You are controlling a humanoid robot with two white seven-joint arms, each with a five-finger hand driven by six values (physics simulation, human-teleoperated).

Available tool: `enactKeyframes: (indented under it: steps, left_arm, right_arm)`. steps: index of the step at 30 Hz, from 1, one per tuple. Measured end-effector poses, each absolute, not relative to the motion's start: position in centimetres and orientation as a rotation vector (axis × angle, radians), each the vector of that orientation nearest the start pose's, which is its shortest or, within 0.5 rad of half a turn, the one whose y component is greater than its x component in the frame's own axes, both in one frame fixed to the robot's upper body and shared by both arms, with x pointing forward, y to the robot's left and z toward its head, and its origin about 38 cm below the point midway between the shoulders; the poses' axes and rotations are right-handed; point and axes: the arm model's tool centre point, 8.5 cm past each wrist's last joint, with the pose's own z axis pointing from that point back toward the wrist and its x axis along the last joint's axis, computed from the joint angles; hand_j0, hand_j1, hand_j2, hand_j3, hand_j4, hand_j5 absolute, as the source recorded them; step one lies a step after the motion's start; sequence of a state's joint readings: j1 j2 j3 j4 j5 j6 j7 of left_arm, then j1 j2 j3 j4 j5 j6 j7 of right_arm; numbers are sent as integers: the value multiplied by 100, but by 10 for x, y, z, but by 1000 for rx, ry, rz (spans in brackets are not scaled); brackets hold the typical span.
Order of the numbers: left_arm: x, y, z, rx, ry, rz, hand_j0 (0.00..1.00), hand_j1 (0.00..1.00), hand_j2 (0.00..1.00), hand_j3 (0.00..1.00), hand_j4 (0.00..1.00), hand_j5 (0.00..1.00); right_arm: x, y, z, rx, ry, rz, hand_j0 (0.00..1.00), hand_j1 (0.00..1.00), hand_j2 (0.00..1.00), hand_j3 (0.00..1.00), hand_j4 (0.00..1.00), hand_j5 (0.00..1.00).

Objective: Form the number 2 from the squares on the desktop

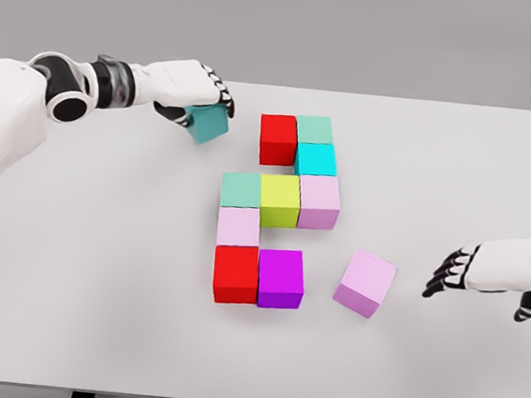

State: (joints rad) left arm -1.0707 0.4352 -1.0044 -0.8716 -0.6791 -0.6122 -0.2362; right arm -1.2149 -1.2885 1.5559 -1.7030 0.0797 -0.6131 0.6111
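Observation:
Coloured cubes form a partial figure on the white table (99, 268). The top row has a red cube (278, 138) and a mint cube (314, 129), with a cyan cube (316, 159) below it. The middle row holds a mint cube (241, 189), a yellow-green cube (280, 200) and a pale pink cube (319, 200). Below sit a pale pink cube (238, 226), a red cube (236, 273) and a magenta cube (281, 278). A loose pink cube (366, 282) lies tilted to the right. My left hand (196, 94) is shut on a teal cube (208, 122), held left of the top row. My right hand (456, 270) is open, right of the loose pink cube.
The table's front edge runs along the bottom of the view, with dark legs just showing below it. A plain grey wall lies beyond the far edge.

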Motion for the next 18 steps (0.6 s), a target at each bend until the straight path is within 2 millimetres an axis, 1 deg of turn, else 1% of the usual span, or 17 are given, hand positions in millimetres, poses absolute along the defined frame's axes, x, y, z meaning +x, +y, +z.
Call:
enactKeyframes:
  steps: [7,11,14,18]
  left_arm:
    - [539,202,208,-787,1778,2985,68,68,68,68,68,68]
    - [537,204,206,-778,1731,3012,68,68,68,68,68,68]
    - [537,204,207,-786,1704,3019,68,68,68,68,68,68]
    - [536,203,204,-783,1678,3029,68,68,68,68,68,68]
  right_arm:
    - [349,-342,209,0,-888,2427,99,99,99,99,99,99]
    - [362,-338,205,-7,-884,2426,99,99,99,99,99,99]
    - [368,-336,203,-10,-883,2425,99,99,99,99,99,99]
    - [376,-334,200,-14,-880,2422,99,99,99,99,99,99]
